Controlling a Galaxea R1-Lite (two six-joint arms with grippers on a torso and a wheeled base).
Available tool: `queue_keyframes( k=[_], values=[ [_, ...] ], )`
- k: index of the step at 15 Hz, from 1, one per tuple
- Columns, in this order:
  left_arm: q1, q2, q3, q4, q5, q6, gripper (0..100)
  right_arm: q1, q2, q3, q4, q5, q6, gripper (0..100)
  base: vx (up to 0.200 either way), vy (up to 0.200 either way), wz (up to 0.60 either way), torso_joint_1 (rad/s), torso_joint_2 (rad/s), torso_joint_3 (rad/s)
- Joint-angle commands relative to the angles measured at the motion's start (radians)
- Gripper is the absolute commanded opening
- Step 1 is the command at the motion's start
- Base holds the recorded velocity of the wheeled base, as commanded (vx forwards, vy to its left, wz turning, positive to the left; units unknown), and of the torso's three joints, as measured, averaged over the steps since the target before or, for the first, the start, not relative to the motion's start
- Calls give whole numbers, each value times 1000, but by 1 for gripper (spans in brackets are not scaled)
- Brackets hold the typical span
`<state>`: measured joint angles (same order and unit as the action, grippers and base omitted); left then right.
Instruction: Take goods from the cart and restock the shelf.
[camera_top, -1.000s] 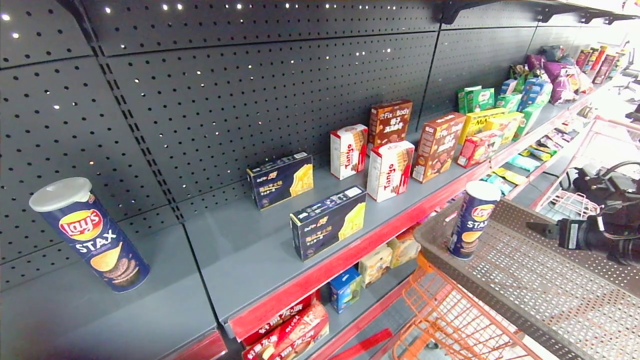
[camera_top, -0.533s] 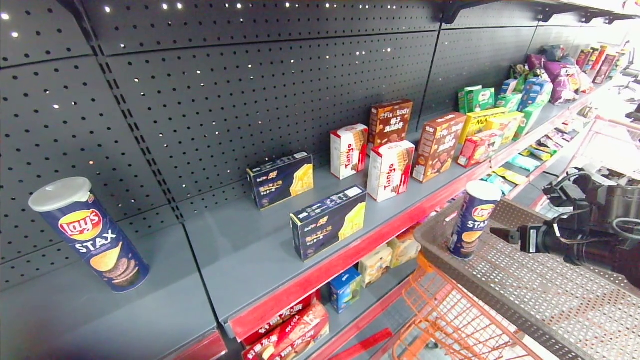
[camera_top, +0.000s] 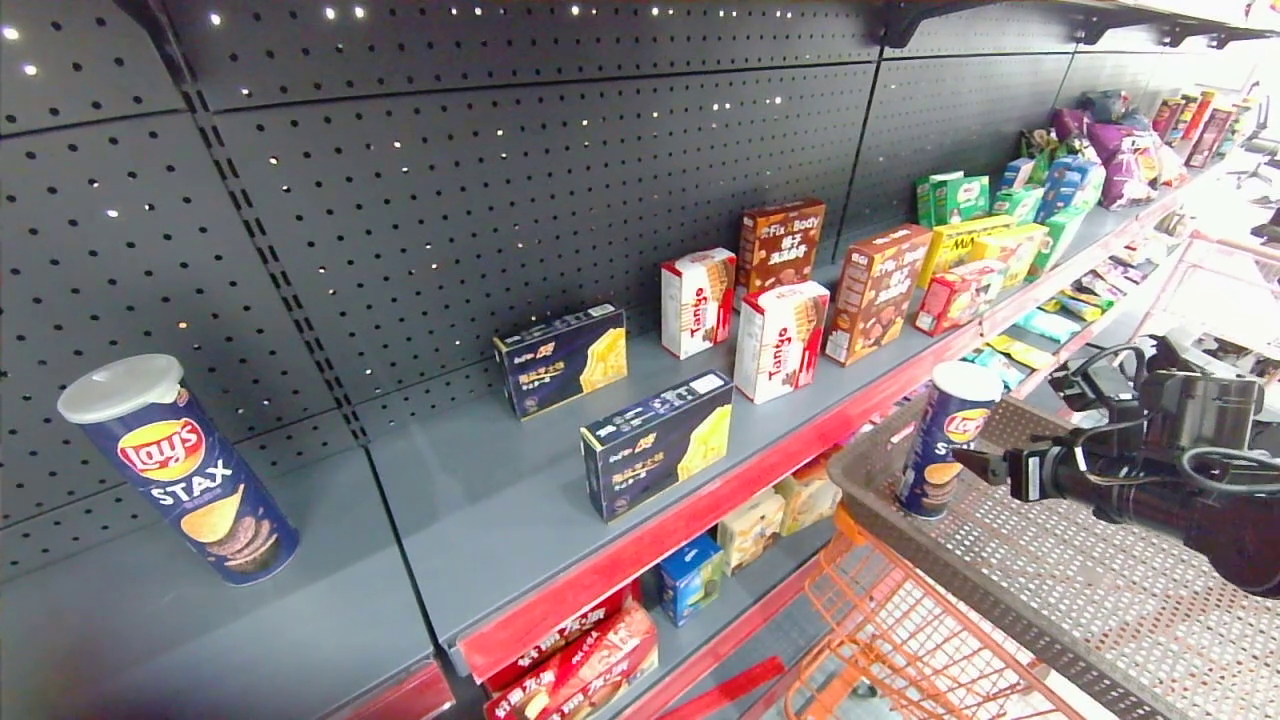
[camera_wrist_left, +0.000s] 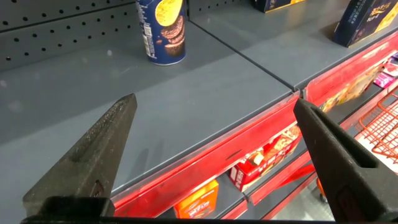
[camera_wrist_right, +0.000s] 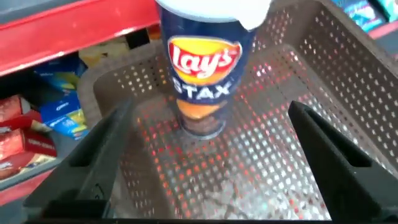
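Note:
A dark blue chips can (camera_top: 946, 439) with a white lid stands upright in the brown perforated cart tray (camera_top: 1100, 560), near its shelf-side corner. My right gripper (camera_top: 968, 463) is open just beside it, fingers pointing at the can's lower half. In the right wrist view the chips can (camera_wrist_right: 205, 68) stands ahead of the spread fingers (camera_wrist_right: 99, 162), not between them. A second, matching can (camera_top: 178, 470) stands on the grey shelf (camera_top: 500, 500) at far left. My left gripper (camera_wrist_left: 214, 155) hangs open over the shelf's front edge, with that shelf can (camera_wrist_left: 161, 31) beyond it.
Dark blue boxes (camera_top: 655, 443), red-and-white boxes (camera_top: 780, 340) and brown boxes (camera_top: 875, 292) stand along the shelf to the right. The shelf has a red front lip (camera_top: 700, 510); more goods lie on the lower shelf. The orange wire cart basket (camera_top: 900, 640) sits under the tray.
My right gripper has moved left across the cart tray toward the chips can, from well to its right to right beside it. The can and shelf goods have not moved.

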<state>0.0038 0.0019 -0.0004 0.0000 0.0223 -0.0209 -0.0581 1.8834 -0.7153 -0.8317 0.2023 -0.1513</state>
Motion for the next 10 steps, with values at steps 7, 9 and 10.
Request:
queue_keyframes(
  k=[7, 9, 10],
  values=[
    [1, 0, -1, 0, 1, -1, 100, 20, 118, -21, -132, -4, -2, 100, 0, 0, 0, 0, 0, 0],
    [1, 0, 0, 0, 1, -1, 100, 23, 129, -30, -145, -4, 9, 100, 0, 0, 0, 0, 0, 0],
    [1, 1, -1, 0, 1, -1, 100, 24, 135, -32, -153, -4, 13, 100, 0, 0, 0, 0, 0, 0]
  ],
)
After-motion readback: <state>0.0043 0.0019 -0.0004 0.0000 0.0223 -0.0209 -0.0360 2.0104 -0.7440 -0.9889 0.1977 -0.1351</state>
